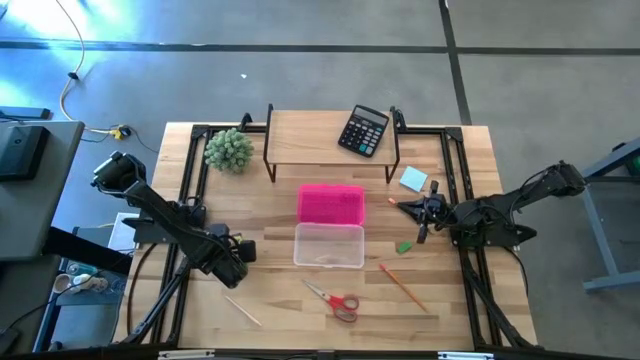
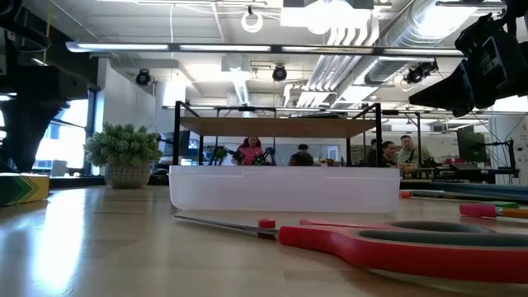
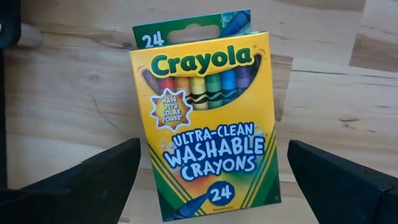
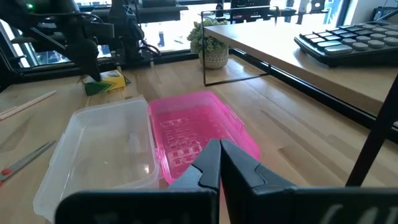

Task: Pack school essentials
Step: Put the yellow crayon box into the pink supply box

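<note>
L gripper [image 1: 243, 250] sits over the left-near part of the table [image 1: 270, 320], fingers [image 3: 93, 186] spread wide w/ the crayon box [image 3: 202, 118] lying flat on the wood between them; not touching it in the left wrist view. In the low view the box shows at the far left edge [image 2: 21, 188].

R gripper [image 1: 420, 213] hangs over the right side of the table, fingers pressed together, holding nothing; in its wrist view the tips [image 4: 219, 163] point toward the pink lid [image 4: 199, 134].

Center of table: clear plastic case [image 1: 329, 245], open, w/ the pink lid [image 1: 331, 203] lying flat just far of it, touching along one edge. Nothing visible inside the clear case.

Task items, all on the wood outside the case:
- red-handled scissors [image 1: 335, 300], near of the case, shut; they fill the low view foreground [image 2: 396, 243].
- orange pencil [image 1: 402, 285], right-near of the case, lying diagonal.
- thin pale stick [image 1: 242, 311], left-near, close to the L gripper.
- green eraser [image 1: 404, 246], just right of the case, near the R gripper.
- light-blue notepad [image 1: 413, 179], far right, beside the shelf leg.

Far side: wooden shelf [image 1: 310, 135] on black legs, black calculator [image 1: 364, 131] on top at its right end. Fuzzy green plant [image 1: 229, 150] stands just left of the shelf.

People show in the room far behind the table in the low view [image 2: 250, 153].
</note>
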